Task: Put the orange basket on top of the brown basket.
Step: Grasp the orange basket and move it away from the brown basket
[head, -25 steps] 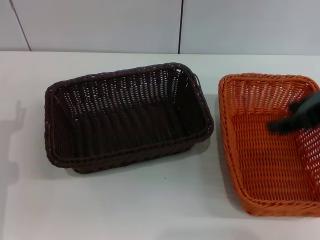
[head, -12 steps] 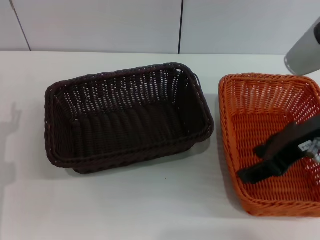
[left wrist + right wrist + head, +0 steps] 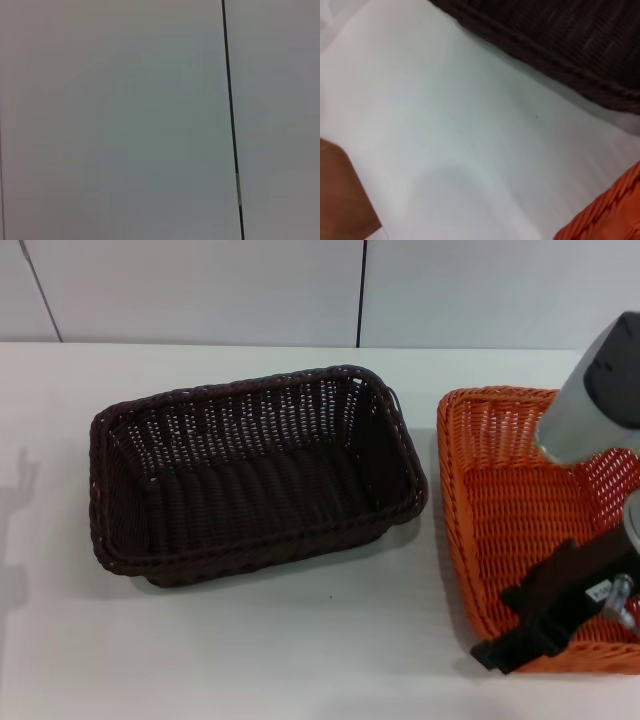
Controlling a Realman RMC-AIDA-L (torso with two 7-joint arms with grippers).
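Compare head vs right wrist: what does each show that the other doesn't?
Head only: the right gripper straddling the near rim of the orange basket, fingers apart; the full brown basket; the back wall. Right wrist only: a brown surface at the table's edge. Both: the white table, a stretch of brown basket rim, and orange weave. The left gripper appears in neither.
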